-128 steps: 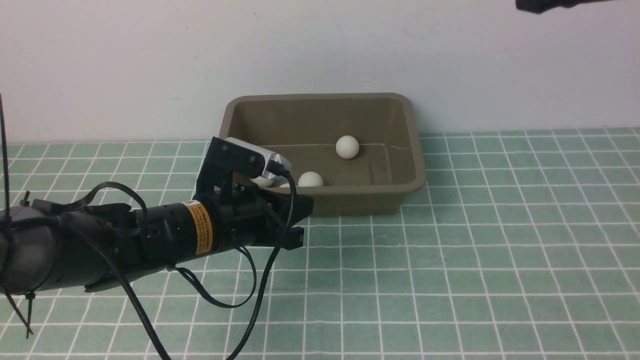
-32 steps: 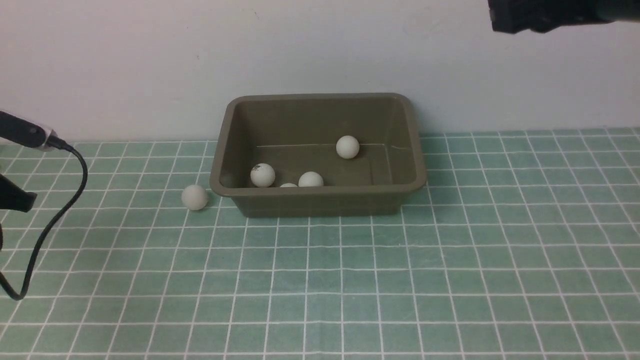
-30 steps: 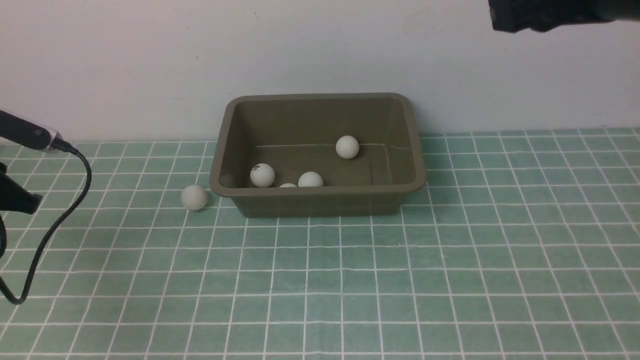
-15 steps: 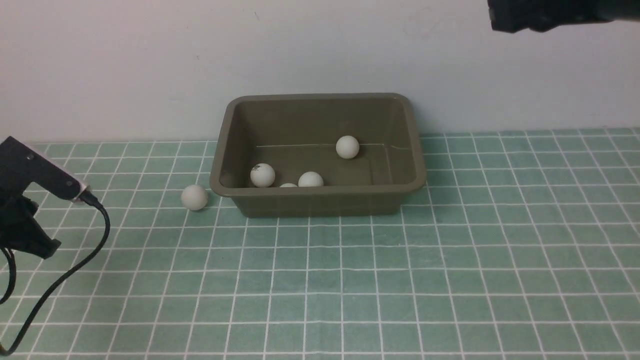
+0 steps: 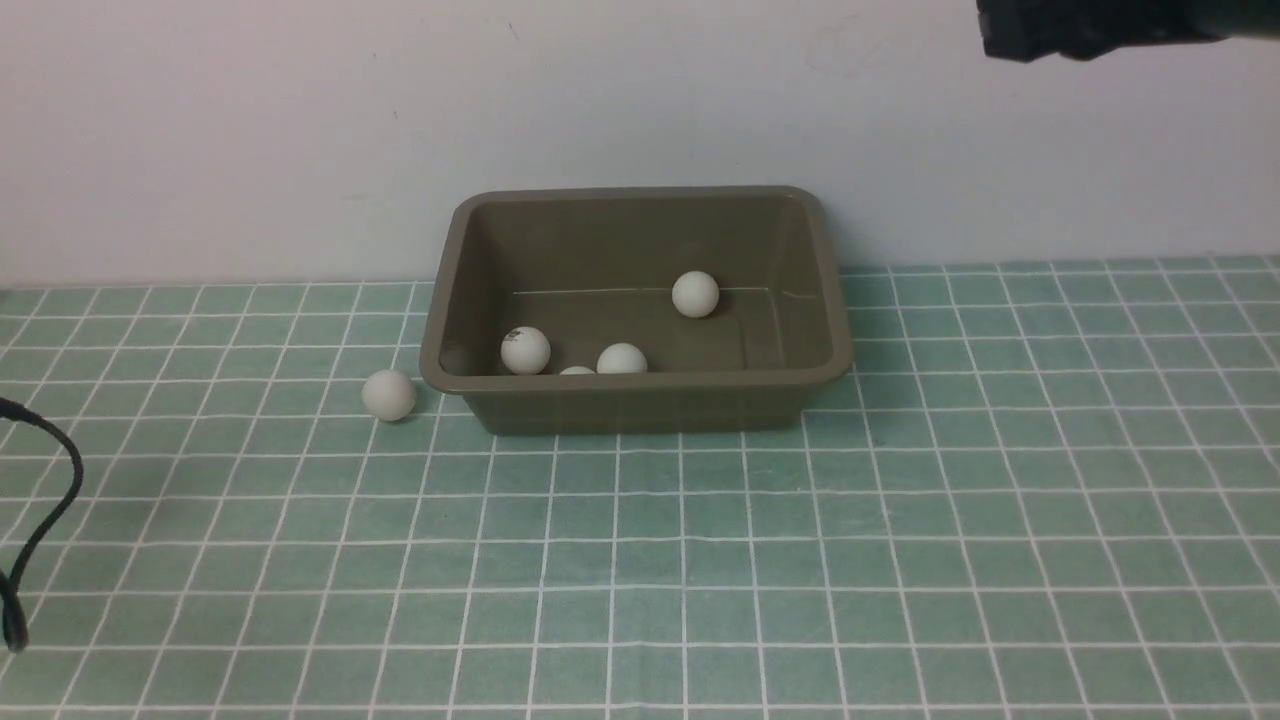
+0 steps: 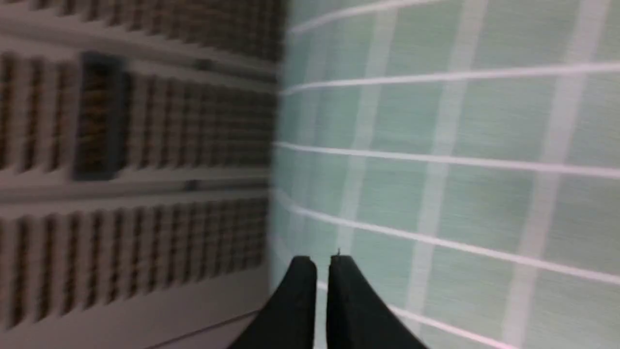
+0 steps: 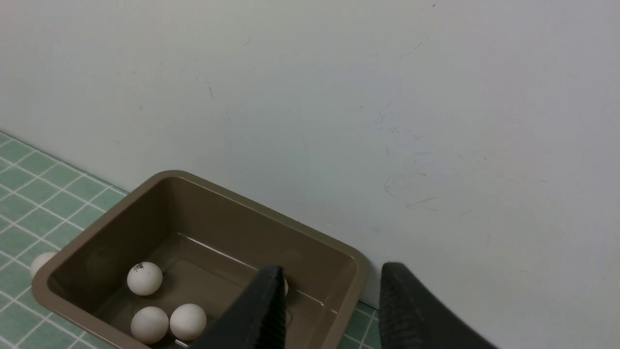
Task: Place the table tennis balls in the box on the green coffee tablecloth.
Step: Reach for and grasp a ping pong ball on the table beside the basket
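While box (image 7: 203, 232) sits below, right hand (image 7: 329, 310) open, empty.

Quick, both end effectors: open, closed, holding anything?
Left end effector: closed, holding nothing.
Right end effector: open, holding nothing.

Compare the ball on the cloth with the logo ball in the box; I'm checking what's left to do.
The ball on the cloth lies outside, beside the box's left wall; the logo ball rests inside. The logo ball shows dark print; the other shows none. Both are white, alike in size, ungripped.
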`<move>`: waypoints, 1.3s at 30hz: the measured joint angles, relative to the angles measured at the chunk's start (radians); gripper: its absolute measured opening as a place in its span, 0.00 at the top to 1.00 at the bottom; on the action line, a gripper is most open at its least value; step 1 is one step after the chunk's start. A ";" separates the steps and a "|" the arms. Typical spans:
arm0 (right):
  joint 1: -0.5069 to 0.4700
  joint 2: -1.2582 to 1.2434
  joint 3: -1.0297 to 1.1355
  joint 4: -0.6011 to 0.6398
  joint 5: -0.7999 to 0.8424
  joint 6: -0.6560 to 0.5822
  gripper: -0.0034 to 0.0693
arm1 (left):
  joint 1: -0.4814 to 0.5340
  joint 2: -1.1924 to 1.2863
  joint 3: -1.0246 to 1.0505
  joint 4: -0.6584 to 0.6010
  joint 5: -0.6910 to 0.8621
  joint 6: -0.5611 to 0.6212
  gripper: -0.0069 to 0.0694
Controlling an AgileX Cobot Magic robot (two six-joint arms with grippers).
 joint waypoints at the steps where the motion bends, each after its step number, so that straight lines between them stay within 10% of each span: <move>1: 0.000 0.000 0.000 0.000 -0.002 0.000 0.59 | -0.018 0.000 0.000 -0.078 -0.019 0.090 0.88; 6: 0.000 0.000 0.000 0.000 -0.005 0.000 0.59 | -0.147 0.000 0.000 -0.460 -0.128 0.518 0.88; 10: 0.000 0.000 0.000 0.000 -0.005 0.000 0.59 | -0.225 0.000 -0.021 -0.659 -0.296 0.639 0.88; 39: 0.000 0.000 0.000 0.031 0.011 0.000 0.59 | -0.393 -0.016 -0.227 -0.988 -0.175 0.726 0.88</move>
